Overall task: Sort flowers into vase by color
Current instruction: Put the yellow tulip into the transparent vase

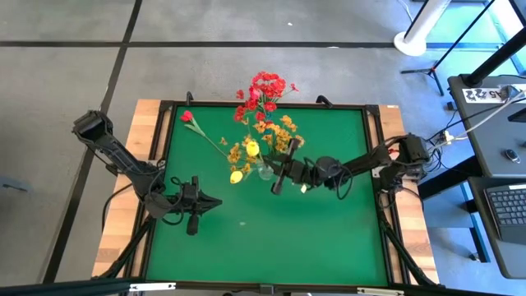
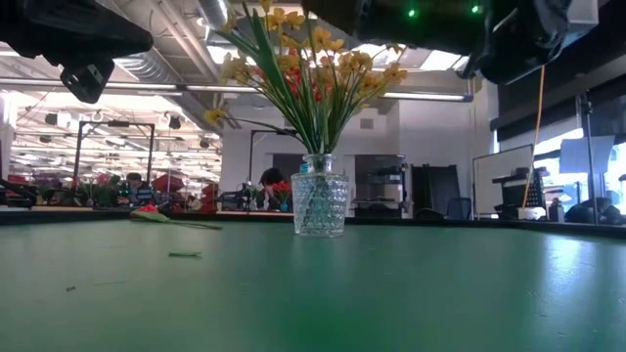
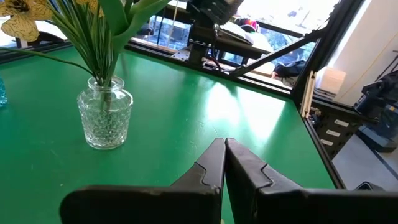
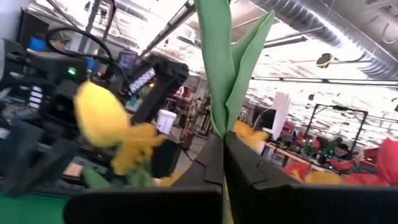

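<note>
Green table (image 1: 271, 247), black-framed; high view shows bare felt across the near half. Glass vase (image 1: 265, 171) mid-table with yellow flowers (image 1: 283, 127); single red flower (image 1: 188, 117) lies far-left. Low view: vase upright, open felt around. Left wrist: left hand (image 3: 224, 152) closed, empty. Right wrist: right hand (image 4: 222, 149) pinches a yellow flower's green stem (image 4: 219, 81).

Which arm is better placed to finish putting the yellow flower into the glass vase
The right. Its gripper is shut on a green stem with the yellow flower beside it, directly above the glass vase. The left gripper is shut, empty, and parked away from the vase.
</note>
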Robot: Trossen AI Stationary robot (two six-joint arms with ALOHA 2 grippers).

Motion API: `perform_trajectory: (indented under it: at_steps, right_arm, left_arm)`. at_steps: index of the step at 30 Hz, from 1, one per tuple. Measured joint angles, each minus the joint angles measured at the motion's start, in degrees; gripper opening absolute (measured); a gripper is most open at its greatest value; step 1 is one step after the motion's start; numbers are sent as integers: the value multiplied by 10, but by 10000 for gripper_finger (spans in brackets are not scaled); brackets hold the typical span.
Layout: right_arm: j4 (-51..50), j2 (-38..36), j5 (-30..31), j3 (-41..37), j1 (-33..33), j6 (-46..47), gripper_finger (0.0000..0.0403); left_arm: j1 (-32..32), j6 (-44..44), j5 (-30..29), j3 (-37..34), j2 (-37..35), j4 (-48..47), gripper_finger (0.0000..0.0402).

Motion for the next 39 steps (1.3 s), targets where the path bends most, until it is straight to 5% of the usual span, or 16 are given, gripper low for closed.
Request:
perform_trajectory:
  at_steps: [23, 30, 39]
  right_arm:
    - [-117, 0, -57, -22, -50, 105, 1]
    - [-139, -2, -51, -33, -43, 153, 38]
    - [-271, -69, 108, -33, 31, 108, 128]
  left_arm:
    - [0, -1, 0, 0, 0, -13, 7]
    - [0, -1, 0, 0, 0, -13, 7]
    - [0, -4, 0, 0, 0, -13, 7]
